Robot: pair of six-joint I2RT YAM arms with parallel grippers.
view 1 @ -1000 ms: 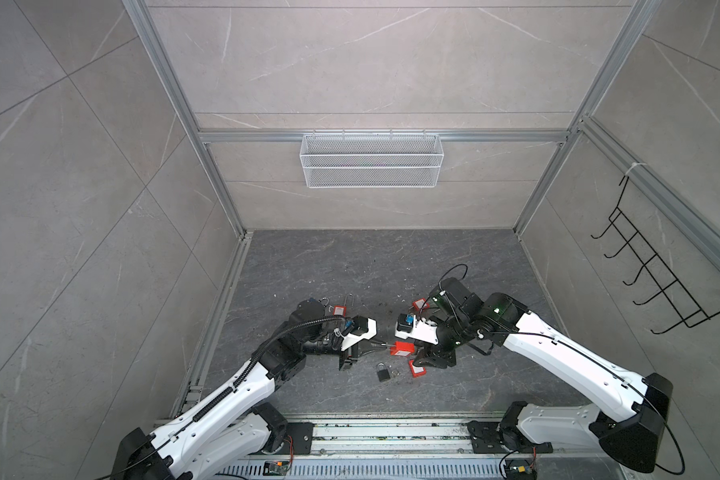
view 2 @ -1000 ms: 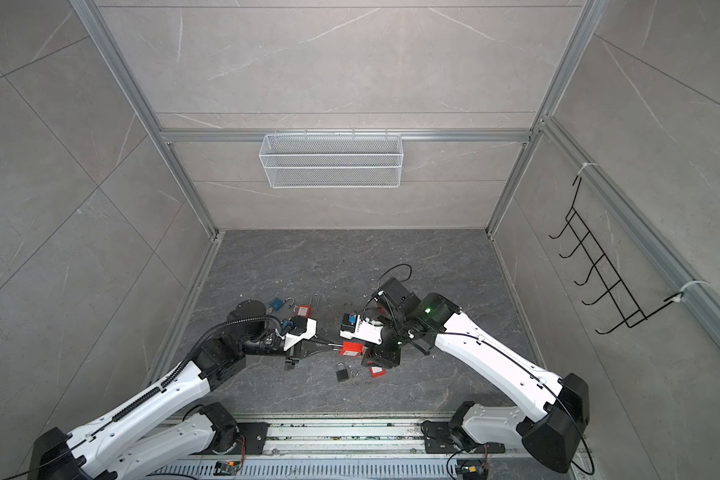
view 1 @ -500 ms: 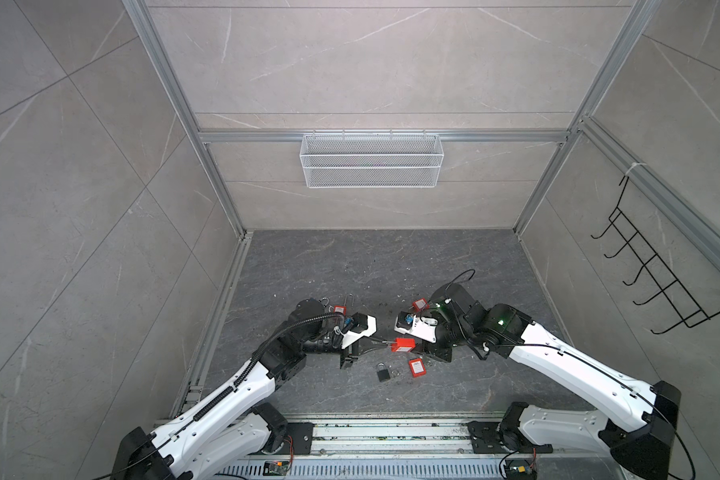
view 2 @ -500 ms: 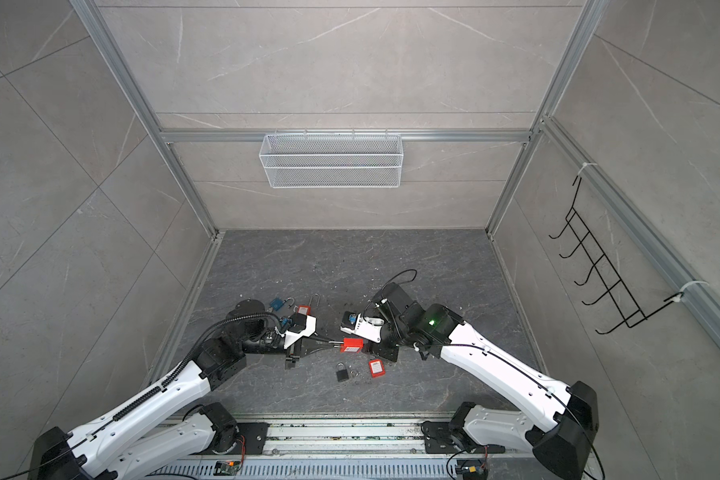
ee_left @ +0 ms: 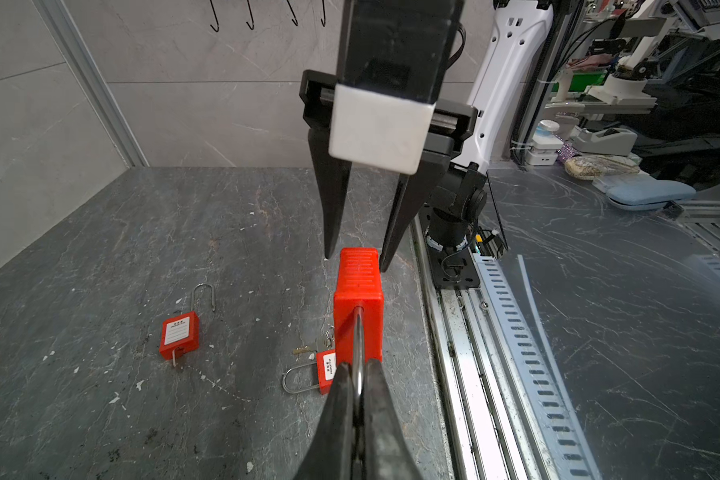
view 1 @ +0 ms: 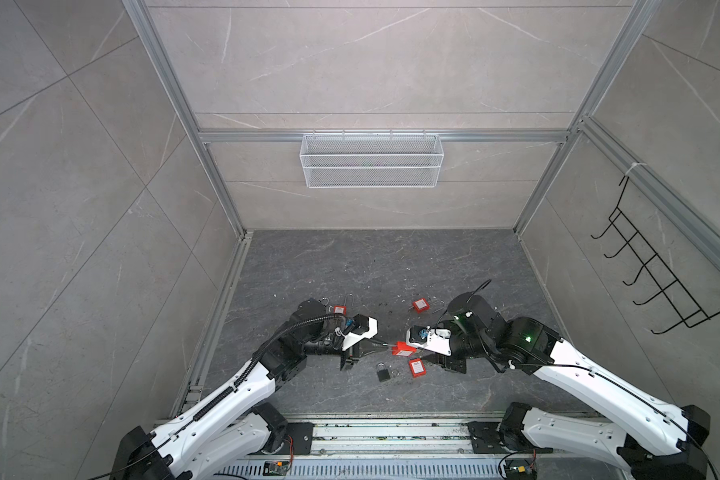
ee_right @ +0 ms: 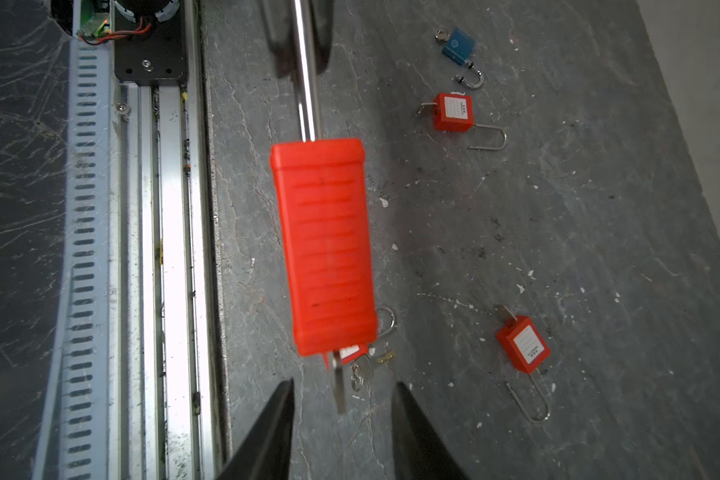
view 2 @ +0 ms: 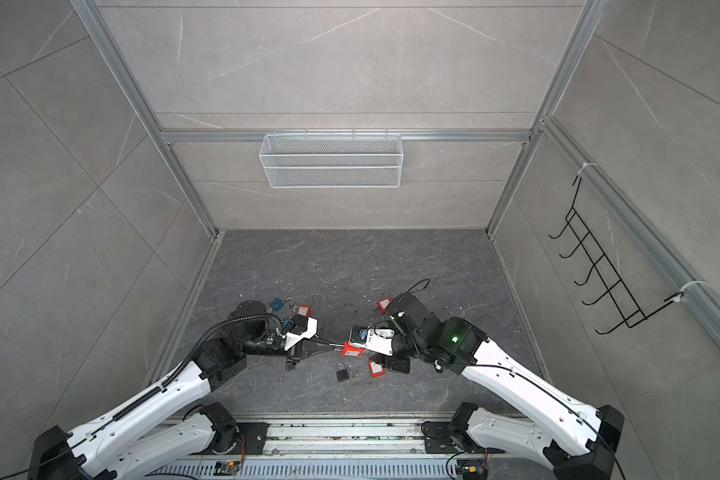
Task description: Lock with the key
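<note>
Low at the centre of both top views, the red padlock (view 1: 404, 348) hangs clear of the counter (view 1: 350, 266), between the two arms. At the bottom of the left wrist view, the left gripper (ee_left: 357, 368) is pressed tight on the steel shackle (ee_left: 357, 328). Facing it, the right gripper (ee_left: 357, 262) stands spread. Bottom centre of the right wrist view, the key (ee_right: 339, 386) juts between those spread fingers, seemingly untouched. The lock looks light and rigid, the key thin and slippery, so it's best pinched across its flat faces.

Bright even light, faint shadows, bowed edges — rail (ee_right: 171, 232) glaring
</note>
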